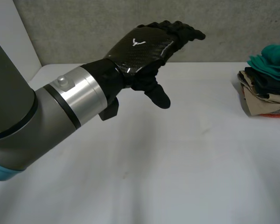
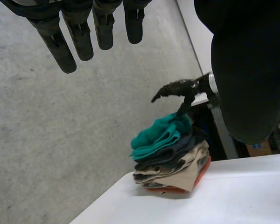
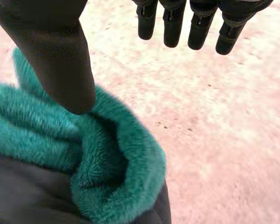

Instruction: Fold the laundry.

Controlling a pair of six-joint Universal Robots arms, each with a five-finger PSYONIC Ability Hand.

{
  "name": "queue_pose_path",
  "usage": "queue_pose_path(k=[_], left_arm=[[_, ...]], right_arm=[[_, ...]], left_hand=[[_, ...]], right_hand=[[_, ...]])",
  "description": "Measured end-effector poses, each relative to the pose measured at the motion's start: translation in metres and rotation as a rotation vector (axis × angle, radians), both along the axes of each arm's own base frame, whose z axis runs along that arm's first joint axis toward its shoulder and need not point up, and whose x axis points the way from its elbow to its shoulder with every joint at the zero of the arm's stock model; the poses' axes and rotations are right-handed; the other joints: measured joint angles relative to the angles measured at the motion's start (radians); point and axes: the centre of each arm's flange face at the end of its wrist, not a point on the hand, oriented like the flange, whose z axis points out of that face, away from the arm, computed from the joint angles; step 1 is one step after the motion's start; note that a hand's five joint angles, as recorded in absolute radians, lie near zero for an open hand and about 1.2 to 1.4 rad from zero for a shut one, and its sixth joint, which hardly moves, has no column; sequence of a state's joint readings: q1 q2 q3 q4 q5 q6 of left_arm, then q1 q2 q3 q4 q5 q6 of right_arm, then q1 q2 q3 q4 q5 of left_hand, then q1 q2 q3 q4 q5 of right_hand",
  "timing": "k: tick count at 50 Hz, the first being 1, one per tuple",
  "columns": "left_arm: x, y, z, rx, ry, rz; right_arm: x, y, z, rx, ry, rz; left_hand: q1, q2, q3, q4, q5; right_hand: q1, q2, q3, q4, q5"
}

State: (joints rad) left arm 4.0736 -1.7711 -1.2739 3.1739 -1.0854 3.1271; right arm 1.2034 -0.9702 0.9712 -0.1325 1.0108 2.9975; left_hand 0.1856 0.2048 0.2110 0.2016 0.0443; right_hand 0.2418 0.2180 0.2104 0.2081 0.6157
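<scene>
Looking down from the head camera, I see my left hand (image 1: 140,49) raised in the upper middle of the frame, well above the table (image 1: 177,177). Its fingers are straight, its thumb points down, and it holds nothing. The pile (image 1: 266,86) of laundry sits at the right edge of the frame, on the table near the grey wall (image 1: 84,28). It has a teal cloth (image 1: 273,58) on top, dark and tan pieces under it, and an orange one at the bottom. From the left wrist camera I see my right hand (image 2: 179,89) just over the pile, thumb reaching down to the teal cloth. The right wrist camera puts that thumb's tip at a fold of the teal fleece, with the fingers straight and well apart from it, so nothing is pinched.
</scene>
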Motion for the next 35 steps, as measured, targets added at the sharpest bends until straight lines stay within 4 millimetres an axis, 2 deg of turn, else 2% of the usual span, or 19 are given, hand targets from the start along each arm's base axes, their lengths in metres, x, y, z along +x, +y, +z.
queue_pose_path(k=[3, 7, 9, 10, 11, 13, 15, 17, 19, 22, 26, 27, 28, 29, 31, 33, 34, 35], left_arm=[[-0.002, 0.005, -0.001, 0.003, -0.003, -0.014], [-0.004, 0.011, -0.003, 0.008, -0.007, -0.027], [-0.004, 0.011, -0.003, 0.008, -0.008, -0.027], [-0.005, 0.012, -0.004, 0.010, -0.009, -0.030], [-0.005, 0.012, -0.004, 0.010, -0.008, -0.030], [-0.005, 0.012, -0.002, 0.007, -0.003, -0.031], [-0.005, 0.013, 0.003, -0.002, 0.007, -0.031], [-0.005, 0.013, 0.013, -0.023, 0.032, -0.029], [-0.004, 0.012, 0.024, -0.042, 0.061, -0.022], [0.000, 0.010, 0.050, -0.073, 0.134, 0.012], [0.015, 0.003, 0.092, -0.118, 0.264, 0.113], [0.017, 0.003, 0.094, -0.121, 0.271, 0.122], [0.025, -0.003, 0.105, -0.134, 0.304, 0.171], [0.033, -0.009, 0.112, -0.145, 0.322, 0.218], [0.046, -0.019, 0.117, -0.158, 0.332, 0.285], [0.067, -0.037, 0.118, -0.168, 0.312, 0.401], [0.071, -0.040, 0.117, -0.169, 0.305, 0.422], [0.089, -0.054, 0.111, -0.167, 0.264, 0.513]], right_arm=[[-0.012, 0.013, 0.008, 0.039, -0.048, -0.043], [-0.050, 0.032, 0.020, 0.102, -0.078, -0.178], [-0.053, 0.034, 0.021, 0.105, -0.076, -0.191], [-0.079, 0.042, 0.031, 0.120, -0.041, -0.299], [-0.091, 0.044, 0.037, 0.115, -0.006, -0.357], [-0.105, 0.047, 0.048, 0.097, 0.055, -0.439], [-0.120, 0.048, 0.069, 0.049, 0.156, -0.560], [-0.123, 0.048, 0.091, -0.017, 0.237, -0.653], [-0.118, 0.046, 0.108, -0.082, 0.281, -0.699], [-0.086, 0.038, 0.131, -0.214, 0.294, -0.675], [0.000, 0.041, 0.157, -0.405, 0.242, -0.470], [0.006, 0.042, 0.158, -0.415, 0.238, -0.451], [0.040, 0.050, 0.161, -0.453, 0.218, -0.344], [0.064, 0.057, 0.159, -0.469, 0.207, -0.261], [0.097, 0.069, 0.150, -0.473, 0.198, -0.133], [0.137, 0.086, 0.132, -0.455, 0.193, 0.029], [0.143, 0.090, 0.128, -0.449, 0.192, 0.057], [0.170, 0.105, 0.110, -0.416, 0.190, 0.170]], left_hand=[[0.000, 0.000, 0.000, 0.000, 0.000], [0.000, 0.000, 0.000, 0.000, 0.000], [0.000, 0.000, 0.000, 0.000, 0.000], [0.000, 0.000, 0.000, 0.000, 0.000], [0.000, 0.000, 0.000, 0.000, 0.000], [0.000, 0.000, 0.000, 0.000, 0.000], [0.000, 0.000, 0.000, 0.000, 0.000], [0.000, 0.000, 0.000, 0.000, 0.000], [0.000, 0.000, 0.000, 0.000, 0.000], [0.000, 0.000, 0.000, 0.000, 0.000], [0.000, 0.000, 0.000, 0.000, 0.000], [0.000, 0.000, 0.000, 0.000, 0.000], [0.001, 0.000, 0.000, 0.000, 0.000], [0.001, 0.000, 0.000, 0.000, 0.000], [0.001, 0.000, 0.000, 0.000, 0.000], [0.001, 0.000, 0.000, 0.000, 0.000], [0.001, 0.000, 0.000, 0.000, 0.000], [0.001, 0.000, 0.000, 0.000, 0.000]], right_hand=[[0.000, 0.000, 0.000, 0.000, 0.000], [0.000, 0.000, 0.000, 0.000, 0.000], [0.000, 0.000, 0.000, 0.000, 0.000], [0.000, 0.000, 0.000, 0.000, 0.000], [0.000, 0.000, 0.000, 0.000, 0.000], [0.000, 0.000, 0.000, 0.000, 0.000], [0.000, 0.000, 0.000, 0.000, 0.000], [0.000, 0.000, 0.000, 0.000, 0.000], [0.000, 0.000, 0.000, 0.000, 0.000], [0.000, 0.000, 0.000, 0.000, 0.000], [0.000, 0.000, 0.000, 0.000, 0.000], [0.000, 0.000, 0.000, 0.000, 0.000], [0.000, 0.000, 0.000, 0.000, 0.000], [0.000, 0.000, 0.000, 0.000, 0.000], [0.000, 0.000, 0.000, 0.000, 0.000], [0.000, 0.000, 0.000, 0.000, 0.000], [0.000, 0.000, 0.000, 0.000, 0.000], [0.000, 0.000, 0.000, 0.000, 0.000]])
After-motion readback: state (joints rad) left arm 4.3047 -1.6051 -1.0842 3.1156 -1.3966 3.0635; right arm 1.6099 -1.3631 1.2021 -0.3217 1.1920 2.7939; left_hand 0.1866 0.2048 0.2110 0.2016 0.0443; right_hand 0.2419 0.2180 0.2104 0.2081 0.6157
